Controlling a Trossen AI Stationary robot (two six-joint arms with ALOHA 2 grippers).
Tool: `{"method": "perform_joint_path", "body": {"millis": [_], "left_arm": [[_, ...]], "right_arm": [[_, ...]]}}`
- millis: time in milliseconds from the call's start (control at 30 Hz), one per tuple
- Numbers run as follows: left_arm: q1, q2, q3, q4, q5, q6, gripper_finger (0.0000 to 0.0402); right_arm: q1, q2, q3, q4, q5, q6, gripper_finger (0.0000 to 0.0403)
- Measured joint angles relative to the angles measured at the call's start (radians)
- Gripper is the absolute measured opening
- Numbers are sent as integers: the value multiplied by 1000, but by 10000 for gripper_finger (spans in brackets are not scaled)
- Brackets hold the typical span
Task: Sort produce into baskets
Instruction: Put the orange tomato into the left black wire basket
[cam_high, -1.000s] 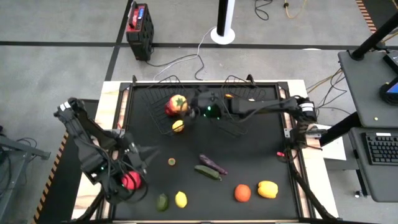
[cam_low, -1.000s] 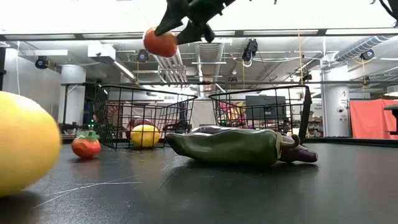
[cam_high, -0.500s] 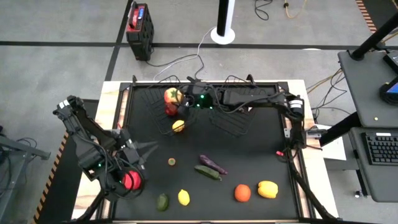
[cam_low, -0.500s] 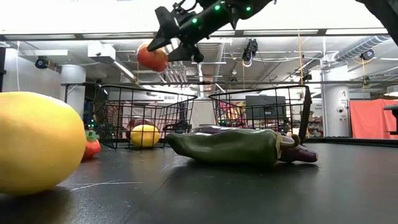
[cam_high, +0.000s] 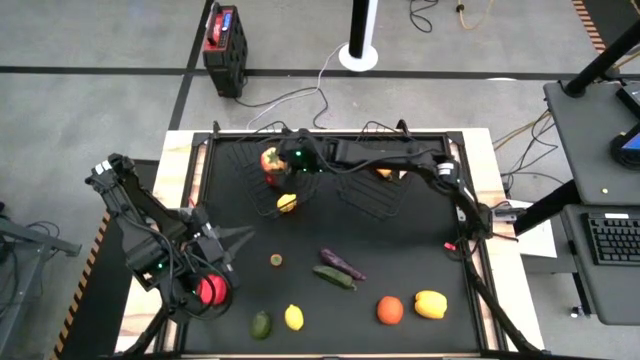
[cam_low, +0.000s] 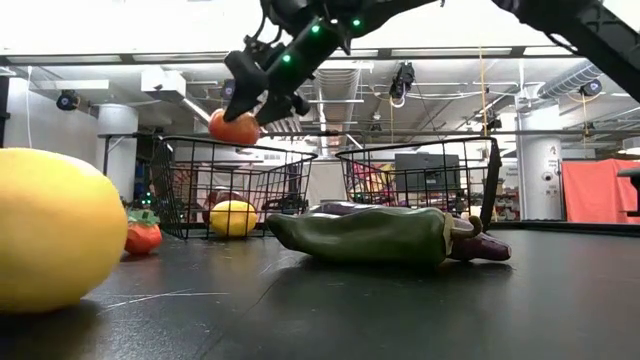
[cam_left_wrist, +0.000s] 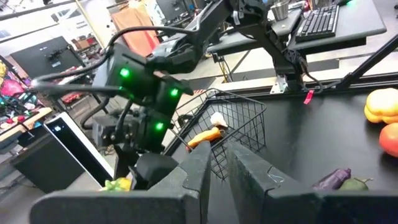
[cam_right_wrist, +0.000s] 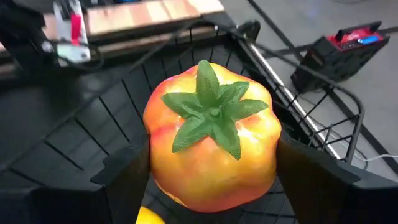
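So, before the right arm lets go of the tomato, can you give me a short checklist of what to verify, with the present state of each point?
1. Right gripper holds the tomato: ok, fingers sit on both sides of it.
2. Tomato is above the left basket, not the right basket: ok in the high view.
3. Tomato is low enough to drop gently: cannot tell; in the low view it hangs about level with the basket's rim.
4. Room under it: ok, only a lemon and one red fruit lie inside.
5. Left gripper is out of the way: ok, shut, near the table's left edge.
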Motion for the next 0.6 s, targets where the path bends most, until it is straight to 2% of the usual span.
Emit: {"method": "perform_joint_path", "body": {"millis": [167,400,600], "left_arm": [[0,0,0,-1,5,-1,36],[0,0,0,-20,5,-11,36],[0,0,0,-28,4,-11,36]], "right_arm": [[-18,43,50,-110,0,-6,303],[-45,39,53,-270,-9,46,302],[-46,38,53,-302,-65,43,303]]}}
